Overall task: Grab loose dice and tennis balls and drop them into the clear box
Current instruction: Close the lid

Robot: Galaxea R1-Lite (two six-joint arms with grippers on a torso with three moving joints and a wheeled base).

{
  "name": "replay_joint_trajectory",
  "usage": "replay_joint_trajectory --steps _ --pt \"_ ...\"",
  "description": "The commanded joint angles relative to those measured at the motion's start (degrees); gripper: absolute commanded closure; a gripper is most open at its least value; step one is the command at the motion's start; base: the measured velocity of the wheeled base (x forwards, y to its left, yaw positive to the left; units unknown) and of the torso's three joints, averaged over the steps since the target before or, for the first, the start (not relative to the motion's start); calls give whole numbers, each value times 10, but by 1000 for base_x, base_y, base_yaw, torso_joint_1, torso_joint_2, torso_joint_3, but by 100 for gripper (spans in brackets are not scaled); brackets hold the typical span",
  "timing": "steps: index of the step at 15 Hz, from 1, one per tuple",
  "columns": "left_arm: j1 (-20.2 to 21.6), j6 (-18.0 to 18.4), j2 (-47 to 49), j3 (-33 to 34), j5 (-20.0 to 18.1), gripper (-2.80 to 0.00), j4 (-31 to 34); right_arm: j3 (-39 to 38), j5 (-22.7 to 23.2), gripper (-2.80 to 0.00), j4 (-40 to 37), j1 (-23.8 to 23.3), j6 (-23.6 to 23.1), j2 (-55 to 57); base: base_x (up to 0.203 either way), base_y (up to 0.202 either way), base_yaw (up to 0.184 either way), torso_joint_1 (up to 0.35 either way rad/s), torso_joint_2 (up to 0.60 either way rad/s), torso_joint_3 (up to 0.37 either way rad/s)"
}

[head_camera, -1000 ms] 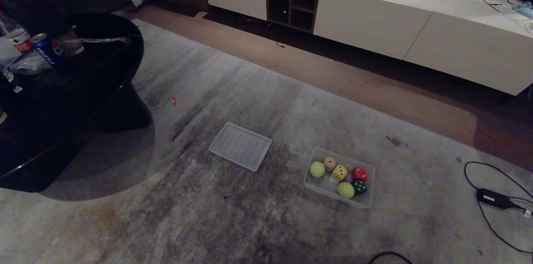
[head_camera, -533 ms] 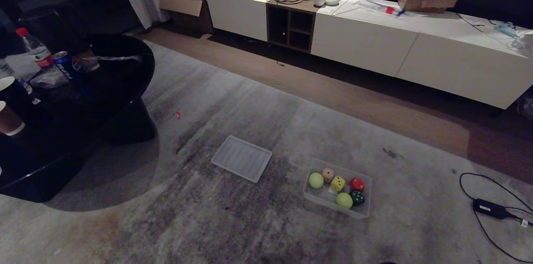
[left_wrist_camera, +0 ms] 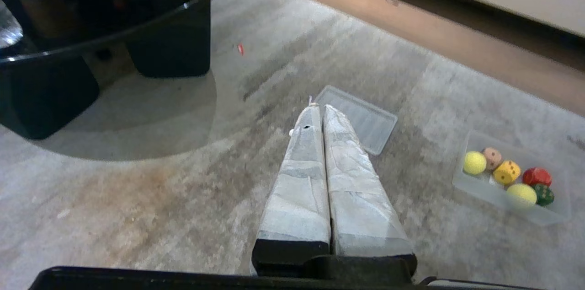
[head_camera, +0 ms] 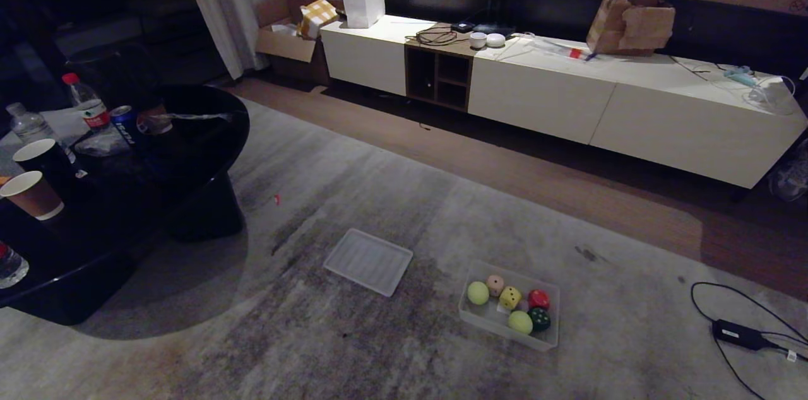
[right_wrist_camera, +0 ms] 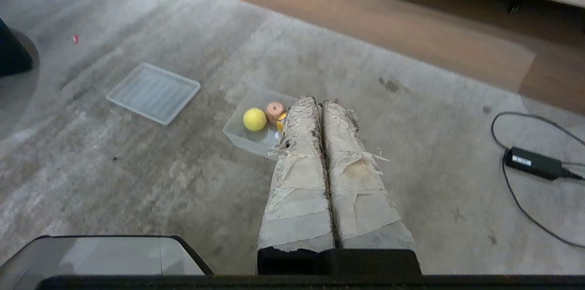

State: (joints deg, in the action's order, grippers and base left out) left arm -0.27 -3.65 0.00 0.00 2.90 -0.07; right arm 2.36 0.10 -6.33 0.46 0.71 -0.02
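Head view shows dice point(head_camera: 510, 298) and tennis balls point(head_camera: 478, 293) already inside the clear box point(head_camera: 548, 342) on the rug point(head_camera: 189, 362); with both grippers point(left_wrist_camera: 318, 108) point(right_wrist_camera: 319, 100) closed and empty, I risk nudging the box if I reach again.

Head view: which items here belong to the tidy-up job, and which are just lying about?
Job: clear box holding two tennis balls, pale yellow die, beige die.

Lying about: ribbed lid, power adapter, paper cups, black table.
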Motion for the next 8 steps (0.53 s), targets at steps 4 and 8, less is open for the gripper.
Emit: replay_joint_trajectory --steps 4,8 --pt "0 0 1 1 0 0 1 0 0 0 0 1 1 1 0 0 0 1 4 201" --pt "0 -9 1 1 4 0 0 0 0 0 0 1 1 1 0 0 0 3 -1 113"
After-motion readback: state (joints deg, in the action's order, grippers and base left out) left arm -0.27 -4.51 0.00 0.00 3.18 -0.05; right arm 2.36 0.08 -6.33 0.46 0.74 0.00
